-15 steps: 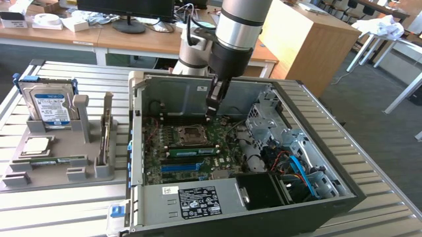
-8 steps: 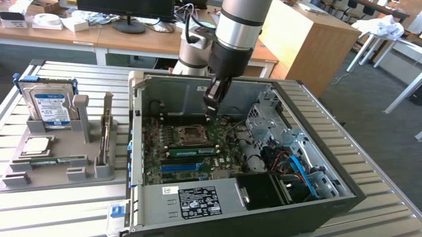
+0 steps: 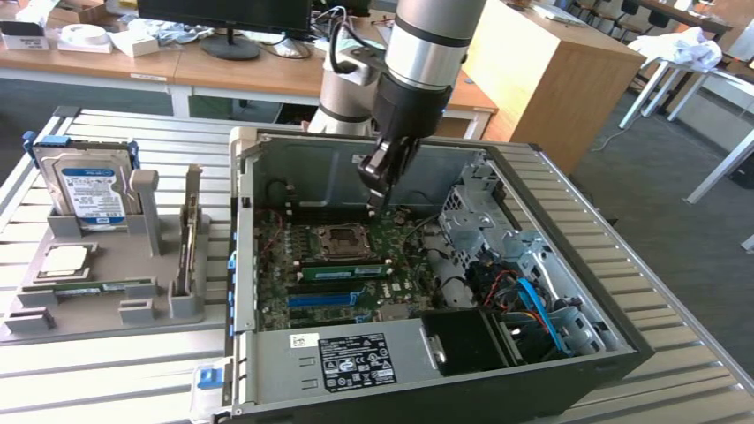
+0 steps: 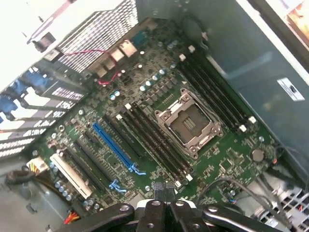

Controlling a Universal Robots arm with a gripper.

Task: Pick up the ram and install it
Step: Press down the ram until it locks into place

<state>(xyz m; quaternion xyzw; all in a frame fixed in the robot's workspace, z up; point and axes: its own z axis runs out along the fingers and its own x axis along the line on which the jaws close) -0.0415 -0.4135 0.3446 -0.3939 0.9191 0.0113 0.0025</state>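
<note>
Gripper [image 3: 374, 196] pinched fully shut, black metal fingers [image 4: 153, 209] bolted and blunt, poised above the end of the memory slots beside the square steel socket [image 4: 188, 123]. Apparently empty. Ram [image 3: 342, 268], slim green chip-studded stick, seemingly seated on edge among the motherboard's long dark slots.

One open computer case [image 3: 518, 168] fills the middle of the exterior view, with one motherboard [image 3: 342, 265] and one empty processor socket [image 3: 344, 237] inside. One memory stick [image 3: 344, 268] sits in the board. At the left, one grey holder [image 3: 88, 305] carries one hard drive [image 3: 88, 190], one square processor chip [image 3: 65, 258] and one memory stick [image 3: 94, 287]. One blue slot [image 4: 113, 147] shows mid-frame in the wrist view.
</note>
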